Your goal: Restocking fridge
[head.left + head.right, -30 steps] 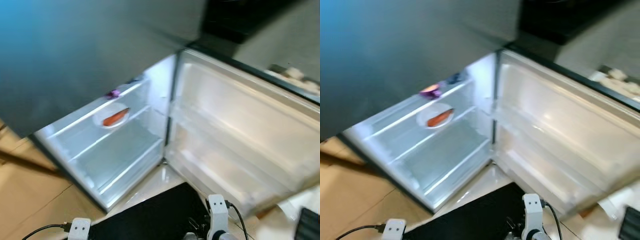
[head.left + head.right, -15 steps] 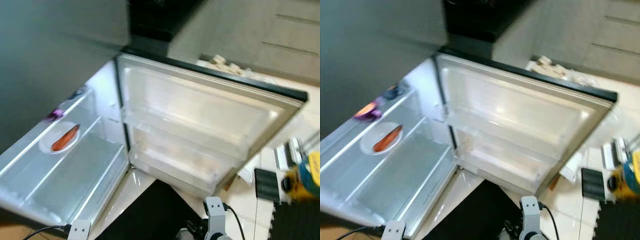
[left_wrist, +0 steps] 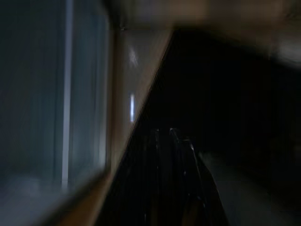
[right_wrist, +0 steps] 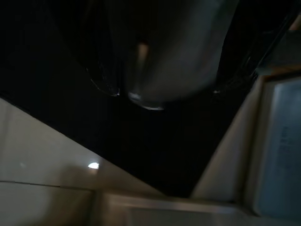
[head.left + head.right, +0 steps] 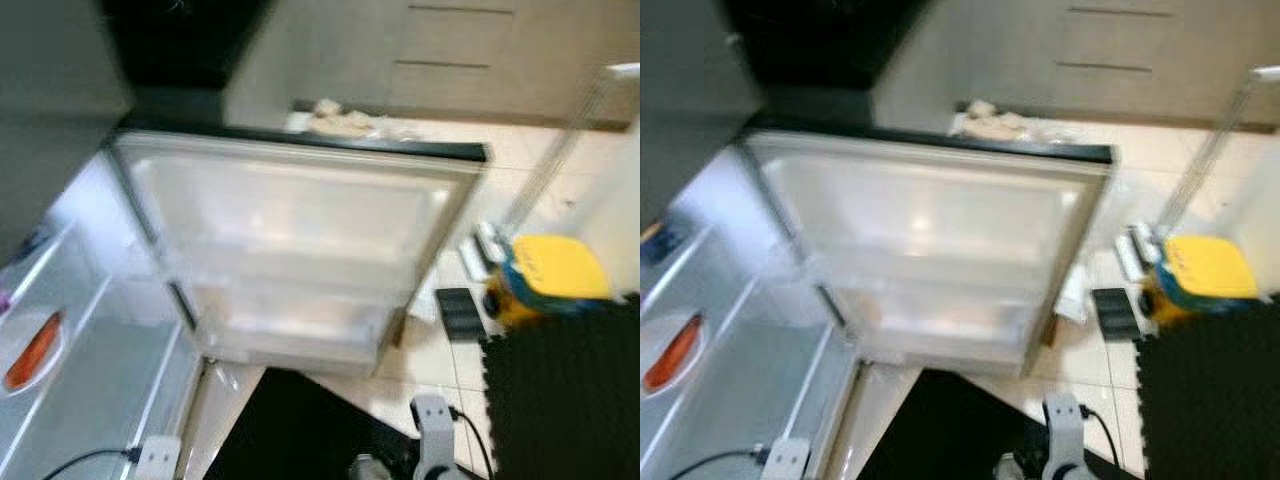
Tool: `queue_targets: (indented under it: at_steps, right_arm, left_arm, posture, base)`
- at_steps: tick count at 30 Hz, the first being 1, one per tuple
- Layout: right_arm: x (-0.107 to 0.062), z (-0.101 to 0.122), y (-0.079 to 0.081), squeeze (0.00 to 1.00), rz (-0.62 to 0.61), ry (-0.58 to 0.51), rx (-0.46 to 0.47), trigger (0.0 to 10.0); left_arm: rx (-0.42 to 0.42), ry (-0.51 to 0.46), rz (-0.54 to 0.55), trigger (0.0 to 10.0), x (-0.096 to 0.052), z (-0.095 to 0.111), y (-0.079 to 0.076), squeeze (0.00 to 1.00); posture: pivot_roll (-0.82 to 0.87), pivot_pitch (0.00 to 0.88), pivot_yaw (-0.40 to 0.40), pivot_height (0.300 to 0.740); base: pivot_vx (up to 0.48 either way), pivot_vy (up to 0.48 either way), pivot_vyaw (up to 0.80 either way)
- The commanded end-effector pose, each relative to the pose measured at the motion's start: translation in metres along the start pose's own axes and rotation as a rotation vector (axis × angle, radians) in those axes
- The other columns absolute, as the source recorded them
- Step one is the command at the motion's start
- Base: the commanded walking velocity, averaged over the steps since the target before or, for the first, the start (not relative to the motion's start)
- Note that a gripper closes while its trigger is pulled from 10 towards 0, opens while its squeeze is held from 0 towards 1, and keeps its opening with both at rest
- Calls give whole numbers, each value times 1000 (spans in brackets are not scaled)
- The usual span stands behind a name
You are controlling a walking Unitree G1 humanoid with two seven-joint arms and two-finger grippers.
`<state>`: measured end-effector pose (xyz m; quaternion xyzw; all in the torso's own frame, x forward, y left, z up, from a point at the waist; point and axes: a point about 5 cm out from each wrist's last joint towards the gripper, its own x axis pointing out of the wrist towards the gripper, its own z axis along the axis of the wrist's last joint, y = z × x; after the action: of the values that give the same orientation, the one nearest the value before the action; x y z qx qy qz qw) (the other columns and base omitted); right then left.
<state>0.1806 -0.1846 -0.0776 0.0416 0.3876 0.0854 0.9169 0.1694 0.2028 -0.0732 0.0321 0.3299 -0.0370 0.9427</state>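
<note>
- Left gripper [image 3: 171, 179]: hangs low in the dark over a black mat [image 5: 300, 430]; black fingers [image 3: 181, 160] faintly visible, lying close together, though blur leaves it unclear whether they are fully closed.
- Right gripper [image 4: 164, 89]: hangs over the same mat; two dark fingers [image 4: 101, 70] set wide apart, with a grey blurred shape between them that cannot be identified.
- Fridge [image 5: 90, 400]: open, just beside the left gripper, past the mat's edge; lit white shelves.
- Door [image 5: 300, 250]: swung wide, ahead of both grippers; inner racks pale, contents not discernible.
- Plate [image 5: 25, 352]: on a fridge shelf, well left of the grippers, bearing an orange carrot-like item [image 5: 32, 352].
- Floor [image 5: 440, 365]: pale tiles, ahead of the right gripper.
- Yellow-and-blue object [image 5: 550, 275]: on the floor, far right, beside a second black mat [image 5: 570, 400].
- Small black item [image 5: 460, 313]: on tiles near the door's corner.
</note>
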Motion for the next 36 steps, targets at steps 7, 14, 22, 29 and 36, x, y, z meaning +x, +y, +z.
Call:
queue_targets:
  at_steps: [7,14,22,29,36]
  right_arm:
    - [0,-2,3,0,4,5,-21,10000]
    - [1,0,5,0,9,-4,-28,10000]
    - [1,0,4,0,3,-6,-32,10000]
    - [0,1,2,0,-3,-7,-36,10000]
    - [1,3,1,0,-3,-12,-39,10000]
  left_arm:
    - [14,-71,-34,10000,7,14,-17,0]
    - [20,-42,-36,10000,8,12,-15,0]
    - [27,-30,-34,10000,5,8,-15,0]
    - [-2,-23,-12,10000,5,6,-14,0]
    - [15,-33,-19,10000,5,7,-15,0]
  posture:
    - [-143,108,34,721]
    - [-143,112,37,721]
    - [-145,115,39,721]
    - [-147,120,36,721]
    - [-148,123,34,721]
  base:
    - [0,0,0]
    - [0,-72,0]
    - [0,-307,0]
    - [0,-94,0]
    - [0,0,0]
